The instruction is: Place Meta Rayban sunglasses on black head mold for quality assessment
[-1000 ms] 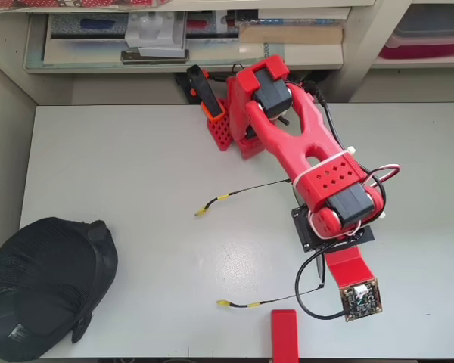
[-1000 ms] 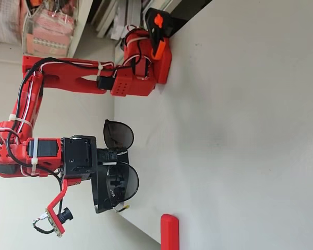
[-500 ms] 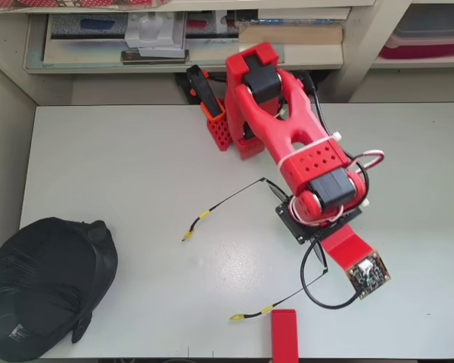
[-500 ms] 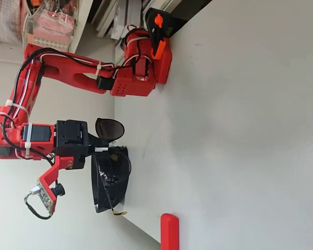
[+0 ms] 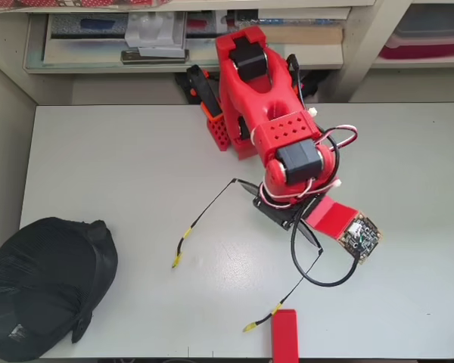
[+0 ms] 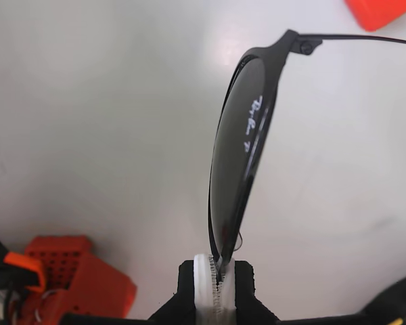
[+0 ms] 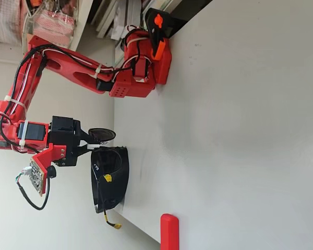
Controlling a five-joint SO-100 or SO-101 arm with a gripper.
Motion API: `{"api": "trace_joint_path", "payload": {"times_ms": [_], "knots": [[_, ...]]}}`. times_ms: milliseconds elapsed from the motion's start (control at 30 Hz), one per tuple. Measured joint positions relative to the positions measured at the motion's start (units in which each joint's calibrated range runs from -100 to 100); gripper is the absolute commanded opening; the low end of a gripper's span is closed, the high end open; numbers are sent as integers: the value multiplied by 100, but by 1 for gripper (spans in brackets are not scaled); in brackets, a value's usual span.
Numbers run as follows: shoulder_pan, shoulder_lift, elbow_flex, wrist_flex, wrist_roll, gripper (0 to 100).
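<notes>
My end effector (image 6: 220, 271) is clamped on the sunglasses (image 6: 247, 145); in the overhead view the head mold (image 5: 45, 283) lies far lower-left, and the temples point toward it.

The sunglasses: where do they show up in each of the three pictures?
Overhead view: sunglasses near centre, temples spread toward lower left.
Wrist view: one lens edge-on, centre, pinched by the gripper.
Fixed view: left of centre, off the table.
Shared landmark: red block.
</notes>
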Motion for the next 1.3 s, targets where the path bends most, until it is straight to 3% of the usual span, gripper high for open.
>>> {"api": "trace_joint_path", "payload": {"times_ms": [500, 867, 1300], "knots": [[993, -8, 1543, -1566, 1045, 0], [1172, -8, 2625, -2556, 1197, 0], [1235, -8, 2770, -2675, 1197, 0]]}}
